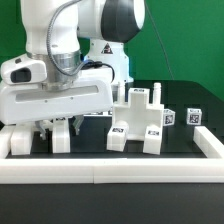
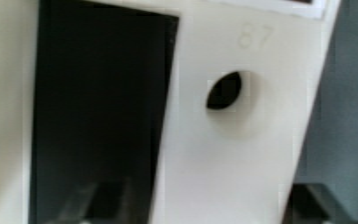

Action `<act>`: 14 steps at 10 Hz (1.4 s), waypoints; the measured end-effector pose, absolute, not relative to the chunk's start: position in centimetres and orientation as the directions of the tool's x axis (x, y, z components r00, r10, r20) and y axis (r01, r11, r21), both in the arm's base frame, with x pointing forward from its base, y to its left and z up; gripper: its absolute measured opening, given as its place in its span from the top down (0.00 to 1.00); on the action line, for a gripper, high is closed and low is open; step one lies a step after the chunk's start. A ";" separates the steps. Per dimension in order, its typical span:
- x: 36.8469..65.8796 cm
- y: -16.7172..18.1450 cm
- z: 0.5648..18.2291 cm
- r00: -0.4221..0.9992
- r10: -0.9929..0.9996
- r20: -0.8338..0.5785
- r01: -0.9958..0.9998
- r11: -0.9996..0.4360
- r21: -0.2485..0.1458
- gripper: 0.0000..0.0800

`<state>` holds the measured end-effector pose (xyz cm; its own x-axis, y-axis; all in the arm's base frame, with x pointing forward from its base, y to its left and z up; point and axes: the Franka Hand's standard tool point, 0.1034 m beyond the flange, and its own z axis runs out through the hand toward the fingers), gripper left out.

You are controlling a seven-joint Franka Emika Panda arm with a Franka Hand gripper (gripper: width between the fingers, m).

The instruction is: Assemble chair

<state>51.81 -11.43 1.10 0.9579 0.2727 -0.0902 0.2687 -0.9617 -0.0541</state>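
My gripper [image 1: 59,128] points down at the exterior view's left, its jaws closing on a white chair part [image 1: 60,137] whose foot is at the black table. In the wrist view this flat white part [image 2: 229,130], with an oval hole, fills the picture between my dark fingers [image 2: 330,200]. The other chair parts [image 1: 137,122], chunky white blocks with square marker tags, stand grouped at the centre right, apart from my gripper.
A long low white border rail [image 1: 110,176] runs along the front and up both sides. A small tagged cube [image 1: 193,117] stands at the right behind the chair parts. The arm's body fills the upper left.
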 end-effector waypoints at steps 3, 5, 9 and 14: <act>51.8 -11.2 1.1 0.957 0.276 -0.091 0.272 -0.961 -0.056 0.63; 51.8 -11.3 1.1 0.958 0.273 -0.091 0.268 -0.962 -0.056 0.63; 52.0 -11.1 3.1 0.976 0.204 -0.075 0.201 -0.978 -0.052 0.63; 51.8 -11.1 4.6 0.980 0.186 -0.072 0.182 -0.981 -0.065 0.63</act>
